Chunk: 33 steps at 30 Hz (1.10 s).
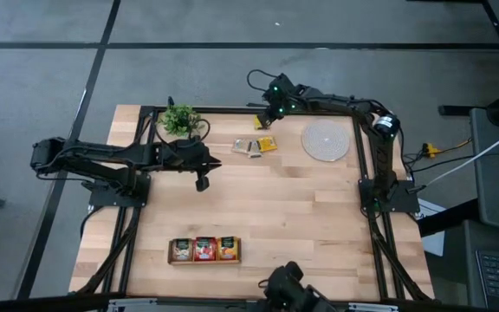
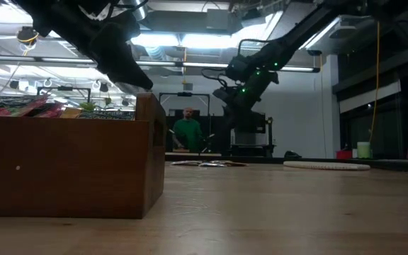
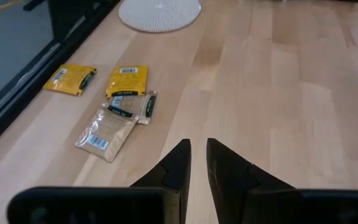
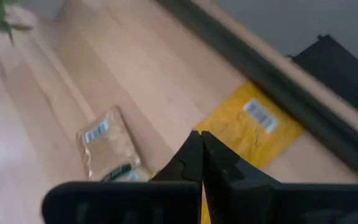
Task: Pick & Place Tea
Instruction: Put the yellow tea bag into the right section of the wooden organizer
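Note:
Several loose tea sachets lie flat near the table's far edge: a yellow one (image 1: 268, 144) (image 3: 127, 81), pale ones (image 1: 245, 147) (image 3: 107, 130) (image 4: 107, 146), and another yellow one (image 1: 260, 124) (image 3: 70, 79) (image 4: 253, 124) close to the edge. More sachets fill the wooden tray (image 1: 204, 250) (image 2: 62, 166) by the near edge. My right gripper (image 1: 267, 117) (image 4: 201, 149) hovers shut just above the far yellow sachet. My left gripper (image 1: 202, 180) (image 3: 199, 158) hangs over bare table left of the sachets, with a narrow gap between its fingers.
The round woven mat (image 1: 327, 139) (image 3: 160, 12) lies right of the sachets. A small green plant (image 1: 180, 120) stands at the far left corner. The table's dark frame (image 4: 272, 81) runs right behind the right gripper. A person in green (image 2: 188, 131) stands in the room beyond.

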Motion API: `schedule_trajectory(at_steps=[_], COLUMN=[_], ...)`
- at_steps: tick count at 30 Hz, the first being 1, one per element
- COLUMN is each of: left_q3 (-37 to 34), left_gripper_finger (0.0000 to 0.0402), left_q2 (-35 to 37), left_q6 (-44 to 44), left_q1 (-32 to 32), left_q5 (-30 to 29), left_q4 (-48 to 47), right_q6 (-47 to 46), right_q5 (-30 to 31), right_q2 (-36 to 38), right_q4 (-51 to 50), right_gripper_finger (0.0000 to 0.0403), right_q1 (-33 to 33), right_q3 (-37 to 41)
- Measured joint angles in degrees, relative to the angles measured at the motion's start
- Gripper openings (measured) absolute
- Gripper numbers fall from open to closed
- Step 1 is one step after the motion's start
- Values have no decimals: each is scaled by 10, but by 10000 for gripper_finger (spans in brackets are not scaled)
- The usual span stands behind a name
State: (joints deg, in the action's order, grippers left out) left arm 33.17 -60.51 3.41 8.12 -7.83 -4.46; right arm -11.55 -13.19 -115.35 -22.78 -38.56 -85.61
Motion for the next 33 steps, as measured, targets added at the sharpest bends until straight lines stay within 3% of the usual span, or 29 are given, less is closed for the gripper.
schedule_trajectory(at_steps=[15, 26, 33], left_q3=[0, 0, 0], left_gripper_finger=[45, 46, 43], left_q2=[0, 0, 0], left_q6=[18, 14, 14], left_q1=[0, 0, 0], left_q5=[0, 0, 0], left_q4=[0, -1, -1], right_q6=[42, 32, 42], right_q5=[26, 28, 60], right_q2=[-152, -175, -175], right_q4=[-188, -225, -268], right_gripper_finger=[2, 3, 4], right_q1=[-1, -8, -8], right_q3=[-204, -210, -210])
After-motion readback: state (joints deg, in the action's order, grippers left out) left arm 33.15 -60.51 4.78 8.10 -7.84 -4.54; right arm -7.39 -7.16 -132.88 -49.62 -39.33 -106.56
